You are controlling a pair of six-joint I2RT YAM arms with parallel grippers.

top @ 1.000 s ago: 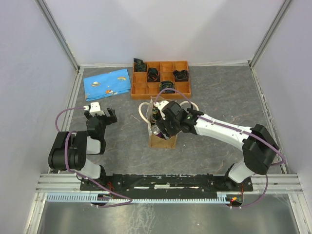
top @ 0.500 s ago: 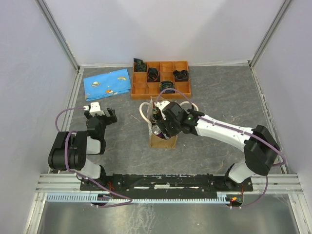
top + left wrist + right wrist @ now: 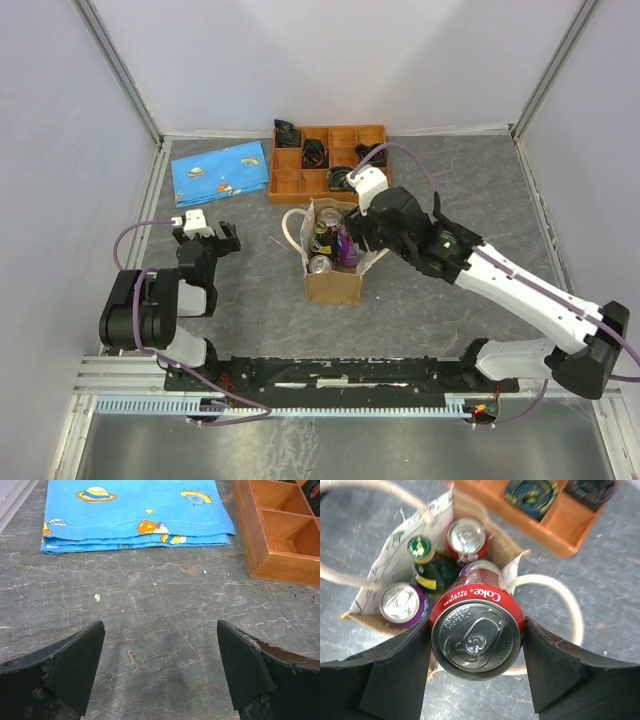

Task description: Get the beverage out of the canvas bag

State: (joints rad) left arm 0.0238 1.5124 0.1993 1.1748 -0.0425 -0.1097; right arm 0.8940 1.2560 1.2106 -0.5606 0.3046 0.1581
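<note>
The tan canvas bag (image 3: 333,286) stands mid-table, its rope handles (image 3: 570,605) splayed out. My right gripper (image 3: 476,652) is shut on a red Coke can (image 3: 476,635), the beverage, held upright just above the bag's open mouth (image 3: 492,537). From above, the held can (image 3: 345,247) shows at the bag's right rim, under the right gripper (image 3: 352,232). Inside the bag remain a red can (image 3: 465,535), a green bottle (image 3: 422,548) and two purple cans (image 3: 400,604). My left gripper (image 3: 160,672) (image 3: 205,236) hangs open over bare table, far left of the bag.
An orange-brown wooden compartment tray (image 3: 288,182) with dark items stands just behind the bag, its corner also in the left wrist view (image 3: 260,555). A folded blue space-print cloth (image 3: 220,172) lies at the back left. Grey walls enclose the table.
The right arm has risen and swung back-right, lifting the Coke can up from inside the bag. The left arm has not moved.
</note>
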